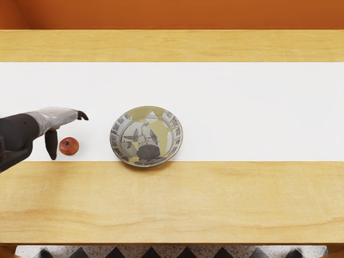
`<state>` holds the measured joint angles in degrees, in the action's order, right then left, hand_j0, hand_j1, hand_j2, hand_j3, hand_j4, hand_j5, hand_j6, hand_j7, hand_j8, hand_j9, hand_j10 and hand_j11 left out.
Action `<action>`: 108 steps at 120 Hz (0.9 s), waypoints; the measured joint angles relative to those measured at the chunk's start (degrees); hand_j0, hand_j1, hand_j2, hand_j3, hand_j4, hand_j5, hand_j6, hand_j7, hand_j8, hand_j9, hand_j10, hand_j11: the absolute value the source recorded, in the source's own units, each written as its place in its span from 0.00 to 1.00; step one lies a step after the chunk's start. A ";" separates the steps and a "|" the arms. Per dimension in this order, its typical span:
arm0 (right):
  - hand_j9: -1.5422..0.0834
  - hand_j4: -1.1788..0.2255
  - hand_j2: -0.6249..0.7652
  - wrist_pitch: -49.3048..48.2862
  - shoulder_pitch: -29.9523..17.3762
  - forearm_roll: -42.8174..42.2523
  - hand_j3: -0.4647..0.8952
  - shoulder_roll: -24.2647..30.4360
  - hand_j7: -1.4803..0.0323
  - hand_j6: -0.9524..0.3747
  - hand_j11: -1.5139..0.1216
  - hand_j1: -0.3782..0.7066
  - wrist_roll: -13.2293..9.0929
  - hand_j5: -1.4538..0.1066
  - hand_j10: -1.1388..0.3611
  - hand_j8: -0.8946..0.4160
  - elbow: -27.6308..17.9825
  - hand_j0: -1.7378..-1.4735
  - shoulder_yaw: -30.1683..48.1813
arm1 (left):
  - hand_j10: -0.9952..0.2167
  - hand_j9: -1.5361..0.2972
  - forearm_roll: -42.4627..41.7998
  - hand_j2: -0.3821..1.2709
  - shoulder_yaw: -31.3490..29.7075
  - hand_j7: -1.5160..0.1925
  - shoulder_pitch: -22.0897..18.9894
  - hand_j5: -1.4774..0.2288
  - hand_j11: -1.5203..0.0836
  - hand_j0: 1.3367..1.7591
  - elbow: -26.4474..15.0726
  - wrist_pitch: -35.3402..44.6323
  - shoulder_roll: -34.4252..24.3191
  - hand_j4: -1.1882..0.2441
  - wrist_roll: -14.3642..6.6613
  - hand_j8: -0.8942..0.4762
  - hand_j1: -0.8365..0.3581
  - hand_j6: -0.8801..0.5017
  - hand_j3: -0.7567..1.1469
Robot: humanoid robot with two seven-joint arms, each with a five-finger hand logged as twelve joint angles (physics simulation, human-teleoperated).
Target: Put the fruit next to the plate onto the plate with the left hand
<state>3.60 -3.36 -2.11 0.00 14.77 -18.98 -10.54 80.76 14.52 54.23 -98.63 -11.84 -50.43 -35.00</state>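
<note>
Red round fruit (69,145) left of the painted ceramic plate (146,136) seemed light, firm, best pinched across its sides; fingers (51,146) of the left hand (55,119) were spread.

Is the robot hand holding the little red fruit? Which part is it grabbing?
Nothing is held. The left hand is open beside the red fruit, which lies on the table next to the plate.

On the table (172,199) the fruit (69,145) lies left of the plate (146,136), apart from it; my left hand (56,119) is just upper-left of the fruit.
</note>
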 joint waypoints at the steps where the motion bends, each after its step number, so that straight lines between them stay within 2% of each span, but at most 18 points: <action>1: 0.94 0.83 0.45 0.00 0.00 0.00 0.34 0.00 0.96 0.71 0.91 0.05 0.00 0.92 0.75 0.67 0.00 0.30 0.00 | 0.65 0.70 0.09 0.26 0.00 0.73 -0.04 0.71 0.78 0.76 0.04 0.08 0.11 0.68 0.00 0.50 0.79 0.48 0.40; 60: 0.94 0.83 0.45 0.00 -0.06 0.00 0.34 0.00 0.96 0.71 0.91 0.05 0.00 0.92 0.75 0.67 0.00 0.30 0.00 | 0.59 0.64 4.73 0.27 -0.03 0.68 -3.80 0.65 0.72 0.76 0.80 1.98 2.18 0.63 0.00 0.44 0.72 0.43 0.40; 108: 0.94 0.83 0.45 0.00 -0.05 0.00 0.34 0.00 0.96 0.71 0.91 0.05 0.00 0.92 0.75 0.67 0.00 0.30 0.00 | 0.53 0.59 7.17 0.28 -0.75 0.62 -5.01 0.60 0.67 0.76 0.87 2.95 2.27 0.58 0.00 0.39 0.65 0.38 0.40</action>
<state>3.60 -3.41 -2.11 0.00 14.77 -18.98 -10.54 87.93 13.77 49.21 -97.76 -8.90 -48.16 -35.00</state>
